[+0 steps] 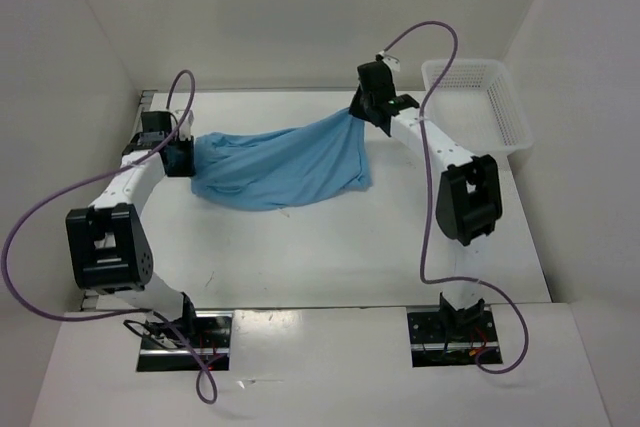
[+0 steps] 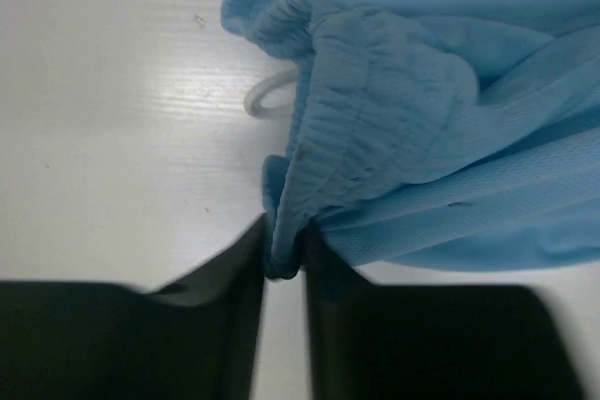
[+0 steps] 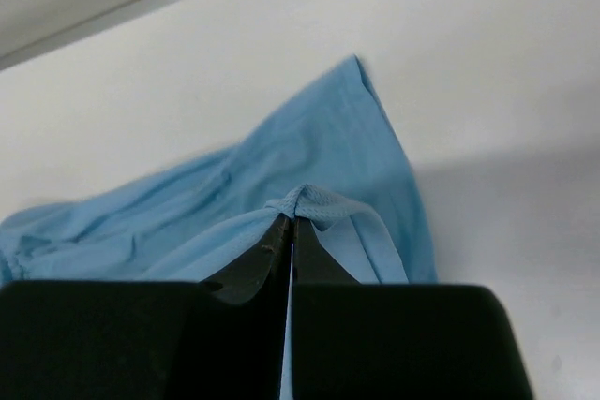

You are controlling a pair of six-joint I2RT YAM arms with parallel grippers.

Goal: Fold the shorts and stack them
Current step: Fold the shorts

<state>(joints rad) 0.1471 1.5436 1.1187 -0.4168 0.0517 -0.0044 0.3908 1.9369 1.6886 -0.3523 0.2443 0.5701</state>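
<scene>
Toward nine o'clock on the table (image 1: 300, 257), the left gripper (image 1: 186, 159) is clenched on the waistband of the shorts (image 1: 280, 165), which stretch across the centre. At one o'clock the right gripper (image 1: 360, 112) pinches their far corner, with the basket (image 1: 480, 97) at two o'clock.

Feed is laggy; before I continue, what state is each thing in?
shorts: unfolded, bunched, held at both ends
left gripper: shut on the waistband
right gripper: shut on a fabric edge
drawstring: loop lying on the table
basket: upright, nothing visible inside
</scene>
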